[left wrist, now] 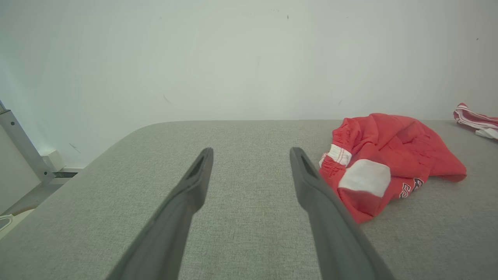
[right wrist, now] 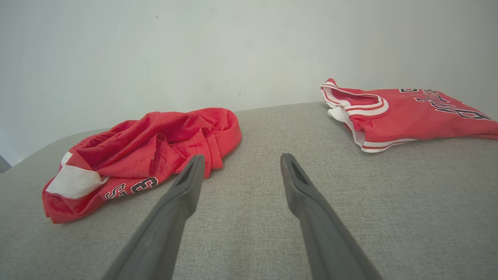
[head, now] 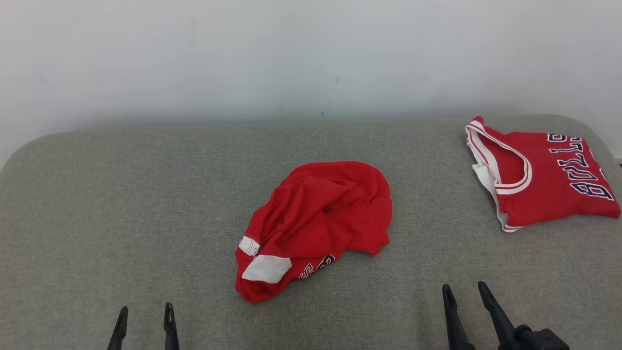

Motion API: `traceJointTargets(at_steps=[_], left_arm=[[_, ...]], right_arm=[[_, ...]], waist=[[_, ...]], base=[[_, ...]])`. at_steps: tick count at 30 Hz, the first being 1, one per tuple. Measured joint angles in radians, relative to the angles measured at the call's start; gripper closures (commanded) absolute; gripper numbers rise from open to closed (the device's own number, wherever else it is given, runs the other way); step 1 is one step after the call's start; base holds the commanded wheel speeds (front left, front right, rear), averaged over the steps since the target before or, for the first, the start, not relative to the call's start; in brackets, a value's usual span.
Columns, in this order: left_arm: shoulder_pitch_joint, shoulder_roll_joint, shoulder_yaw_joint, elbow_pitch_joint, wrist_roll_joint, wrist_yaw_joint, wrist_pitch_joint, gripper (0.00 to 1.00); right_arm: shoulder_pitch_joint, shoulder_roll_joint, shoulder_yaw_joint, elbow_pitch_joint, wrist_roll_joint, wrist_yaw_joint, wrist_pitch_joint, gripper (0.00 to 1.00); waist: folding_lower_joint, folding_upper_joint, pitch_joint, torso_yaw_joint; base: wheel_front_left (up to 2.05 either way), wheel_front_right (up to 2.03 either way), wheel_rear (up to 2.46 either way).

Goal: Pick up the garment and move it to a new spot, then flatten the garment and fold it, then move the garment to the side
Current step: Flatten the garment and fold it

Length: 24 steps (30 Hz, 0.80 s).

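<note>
Crumpled red garment point(head: 316, 223) on woven grey pad point(head: 97, 194); left end effector point(head: 146, 307), right end effector point(head: 463, 286) gape empty.

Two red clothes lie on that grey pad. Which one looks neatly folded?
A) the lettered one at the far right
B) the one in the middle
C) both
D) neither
A: the lettered jersey at the far right lies flat with straight edges, while the middle garment is a rumpled heap.

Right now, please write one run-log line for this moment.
stage: before pickup | crumpled garment: centre, untouched | folded jersey: far right | left claw: open, empty | right claw: open, empty
</note>
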Motion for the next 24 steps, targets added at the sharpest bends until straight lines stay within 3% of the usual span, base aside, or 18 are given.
traceJointTargets(at_steps=[11, 17, 24], left_arm=[[0.0, 0.0, -0.01, -0.001, 0.001, 0.002, 0.0, 0.0], [-0.008, 0.0, -0.03, -0.002, -0.008, 0.009, 0.0, 0.0], [-0.048, -0.001, -0.069, 0.012, -0.026, 0.007, 0.0, 0.0]], right_arm=[[-0.001, 0.0, 0.009, 0.003, 0.0, 0.0, 0.0, 0.0], [-0.061, 0.0, 0.085, 0.025, -0.003, 0.0, 0.0, 0.0], [-0.243, 0.0, 0.139, 0.181, 0.001, 0.0, 0.0, 0.0]], waist=[[0.0, 0.0, -0.001, 0.012], [0.0, 0.0, 0.008, 0.04], [0.0001, 0.0, 0.032, 0.094]], base=[[0.0, 0.0, 0.0], [0.0, 0.0, 0.0], [0.0, 0.0, 0.0]])
